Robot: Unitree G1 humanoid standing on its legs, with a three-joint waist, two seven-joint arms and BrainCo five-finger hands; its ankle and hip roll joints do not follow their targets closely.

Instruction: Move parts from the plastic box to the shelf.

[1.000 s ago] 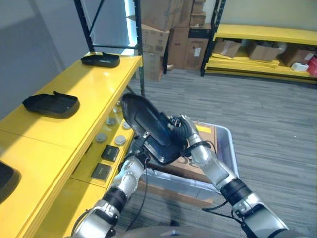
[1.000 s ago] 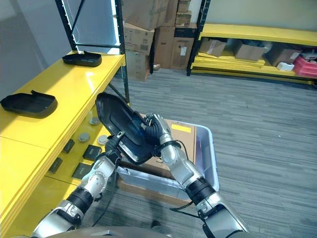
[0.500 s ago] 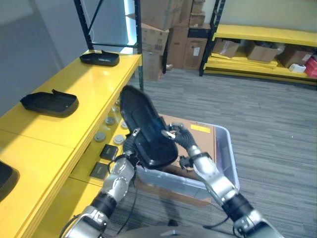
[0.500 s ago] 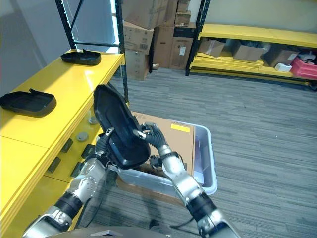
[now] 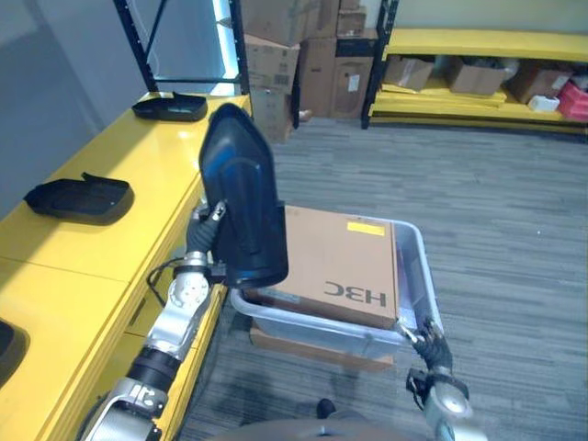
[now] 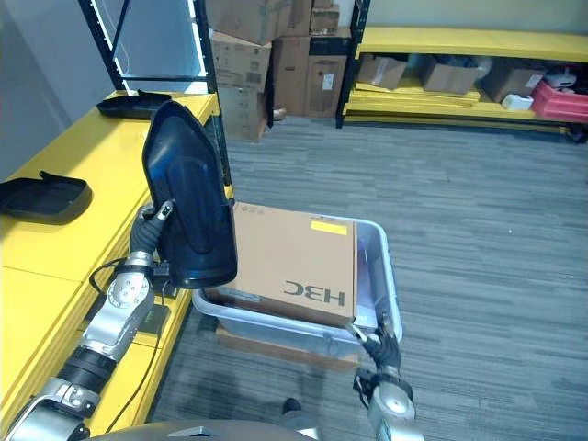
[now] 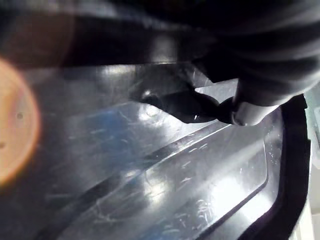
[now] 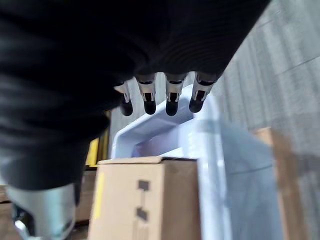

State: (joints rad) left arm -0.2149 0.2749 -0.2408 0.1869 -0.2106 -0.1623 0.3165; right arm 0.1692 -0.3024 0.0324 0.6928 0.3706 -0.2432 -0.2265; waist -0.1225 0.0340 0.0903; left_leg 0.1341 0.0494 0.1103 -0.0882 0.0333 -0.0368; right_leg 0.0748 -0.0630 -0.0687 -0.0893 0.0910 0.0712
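Observation:
A long glossy black part (image 5: 241,207) stands upright over the gap between the yellow shelf (image 5: 147,175) and the plastic box (image 5: 418,276). My left hand (image 5: 204,241) is shut on its lower left side; its dark fingertip (image 7: 200,107) presses the shiny surface in the left wrist view. My right hand (image 5: 427,342) hangs low at the box's near right corner, open and holding nothing. Its fingers (image 8: 170,97) point at the box rim (image 8: 150,132). A brown cardboard carton (image 5: 335,262) fills the box.
Two black parts (image 5: 78,197) (image 5: 172,107) lie on the shelf top, and another shows at its near end (image 5: 5,335). A black shelf post (image 5: 237,46) rises behind the held part. Stacked cartons (image 5: 276,55) and a yellow rack (image 5: 478,69) stand at the back.
My right hand has let go of the black part and dropped to the box's near right corner. The left hand has raised the part upright and carried it left toward the shelf.

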